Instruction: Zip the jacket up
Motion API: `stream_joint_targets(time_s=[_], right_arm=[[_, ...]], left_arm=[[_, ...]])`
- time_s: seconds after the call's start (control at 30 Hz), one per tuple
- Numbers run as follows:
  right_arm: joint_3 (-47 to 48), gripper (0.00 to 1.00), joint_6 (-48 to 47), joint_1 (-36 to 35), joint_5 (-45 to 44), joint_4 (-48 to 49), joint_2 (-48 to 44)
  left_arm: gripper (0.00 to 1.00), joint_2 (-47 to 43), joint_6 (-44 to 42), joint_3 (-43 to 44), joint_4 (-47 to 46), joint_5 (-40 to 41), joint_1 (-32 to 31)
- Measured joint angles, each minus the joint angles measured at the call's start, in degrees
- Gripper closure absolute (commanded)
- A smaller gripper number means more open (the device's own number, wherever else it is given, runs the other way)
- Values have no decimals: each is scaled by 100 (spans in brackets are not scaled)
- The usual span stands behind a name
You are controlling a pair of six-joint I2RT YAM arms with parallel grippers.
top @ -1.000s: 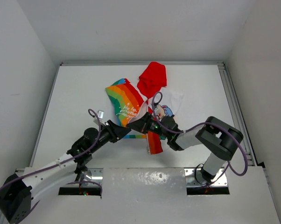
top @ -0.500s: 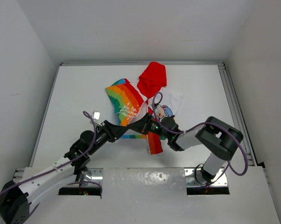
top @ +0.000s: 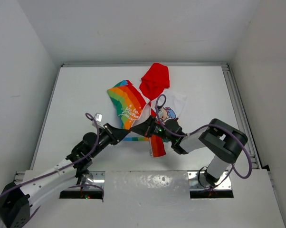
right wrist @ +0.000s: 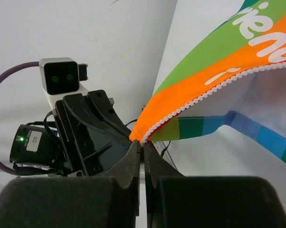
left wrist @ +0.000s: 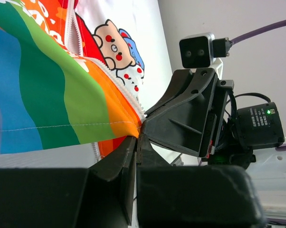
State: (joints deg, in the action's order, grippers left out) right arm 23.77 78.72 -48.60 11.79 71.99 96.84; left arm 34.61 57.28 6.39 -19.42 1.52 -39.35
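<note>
The jacket (top: 127,102) lies open on the white table, its rainbow panel to the left, its red hood (top: 155,80) at the back and its white lining (top: 177,100) to the right. Its near corner is lifted between my two grippers, which meet tip to tip. In the left wrist view my left gripper (left wrist: 138,138) is shut on the orange bottom corner of the jacket (left wrist: 62,90), beside the white zipper teeth (left wrist: 120,87). My right gripper (right wrist: 143,143) is shut on the same orange corner, at the end of the zipper teeth (right wrist: 204,97). From above, the left gripper (top: 129,132) and right gripper (top: 139,129) nearly touch.
A red-and-rainbow fold of the jacket (top: 157,145) hangs under the right arm. Raised rails (top: 237,102) border the table on the right and back. White walls close in on all sides. The arm bases and a metal plate (top: 147,183) sit at the near edge.
My left gripper has closed onto the jacket's bottom corner, after the left arm shifted slightly toward it. The right gripper has held its grip without moving.
</note>
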Motion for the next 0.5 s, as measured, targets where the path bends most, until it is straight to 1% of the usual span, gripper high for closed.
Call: stream_joint_targets(time_s=[0.13, 0.17, 0.2, 0.23, 0.27, 0.33, 0.4, 0.5], right_arm=[[-7, 100, 0, 0, 4, 2, 0], [-7, 98, 0, 0, 4, 2, 0], [-7, 91, -2, 0, 4, 2, 0], [-7, 81, 0, 0, 7, 2, 0], [-7, 66, -55, 4, 2, 0, -4], [-13, 56, -170, 20, 61, -116, -98], [-44, 46, -450, 15, 92, -466, -435], [-94, 38, -1003, 9, -22, -1438, -1285]], left_arm=[[100, 0, -46, 0, 4, 0, -4], [100, 0, -66, 0, 4, 0, -4], [100, 0, -105, 0, 0, 0, -4], [100, 0, -146, 0, -4, 0, -4], [100, 0, -214, 0, -4, 20, -4], [100, 0, -404, 0, -17, 120, -4], [100, -17, -678, -11, -103, 229, -4], [100, -90, -1126, -48, -337, 435, -4]])
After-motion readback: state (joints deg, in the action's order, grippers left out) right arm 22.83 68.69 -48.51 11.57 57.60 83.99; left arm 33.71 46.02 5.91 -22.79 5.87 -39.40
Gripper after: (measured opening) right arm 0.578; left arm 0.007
